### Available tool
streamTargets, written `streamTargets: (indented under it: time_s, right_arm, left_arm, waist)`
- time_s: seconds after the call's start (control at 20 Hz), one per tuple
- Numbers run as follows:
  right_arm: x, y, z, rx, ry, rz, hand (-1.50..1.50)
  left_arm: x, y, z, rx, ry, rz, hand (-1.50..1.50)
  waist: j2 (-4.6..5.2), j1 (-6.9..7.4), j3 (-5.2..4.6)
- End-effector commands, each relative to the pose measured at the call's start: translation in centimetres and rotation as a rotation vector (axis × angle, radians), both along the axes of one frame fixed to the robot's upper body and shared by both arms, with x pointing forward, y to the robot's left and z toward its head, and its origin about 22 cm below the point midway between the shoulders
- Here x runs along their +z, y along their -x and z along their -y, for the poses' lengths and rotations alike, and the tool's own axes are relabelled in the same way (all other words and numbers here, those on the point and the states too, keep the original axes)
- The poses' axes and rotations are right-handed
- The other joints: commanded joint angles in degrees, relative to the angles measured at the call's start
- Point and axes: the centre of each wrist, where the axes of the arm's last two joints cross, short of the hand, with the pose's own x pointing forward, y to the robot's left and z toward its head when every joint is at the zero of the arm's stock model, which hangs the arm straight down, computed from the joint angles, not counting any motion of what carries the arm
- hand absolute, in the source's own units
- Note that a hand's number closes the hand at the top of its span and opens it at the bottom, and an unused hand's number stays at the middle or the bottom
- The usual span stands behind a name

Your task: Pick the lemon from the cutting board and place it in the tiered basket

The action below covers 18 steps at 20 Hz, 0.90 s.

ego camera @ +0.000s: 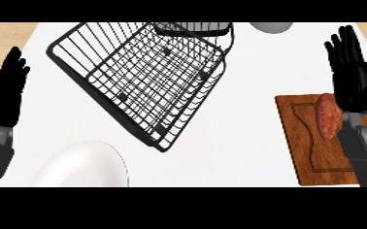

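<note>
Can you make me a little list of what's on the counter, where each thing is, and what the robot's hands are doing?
basket: black wire tiered basket, upper left of the counter
board: brown wooden cutting board, right side
food on board: one reddish-orange oblong item; it does not look like a lemon
plate: white plate, lower left
grey object: grey round thing, top edge, partly cut off
left hand: left hand open, left edge, resting
right hand: right hand open, above the board, holding nothing

1 basket (pixel 143 73), 1 board (pixel 315 140), 2 hands (pixel 347 68).
</note>
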Motion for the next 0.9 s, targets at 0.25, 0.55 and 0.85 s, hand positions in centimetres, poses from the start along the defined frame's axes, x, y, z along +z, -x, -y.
streamTargets:
  time_s: [0.25,0.55,0.85]
  right_arm:
    - [4.6,0.9,-1.7,0.626,0.069,0.171,1.5]
    - [-0.7,4.2,8.4,-0.104,0.113,-0.027,-1.5]
    - [3.6,7.1,11.1,0.075,0.394,-0.229,-1.5]
  left_arm:
    - [-0.2,1.2,5.6,-0.421,-0.214,0.187,0.0]
    - [-1.6,2.9,8.3,-0.498,-0.203,0.184,0.0]
    - [-2.8,4.3,7.6,-0.486,-0.215,0.191,0.0]
  waist:
    - [-2.22,-2.46,-1.01]
    - [-1.68,-1.8,-1.09]
    - [-1.94,-2.21,-1.23]
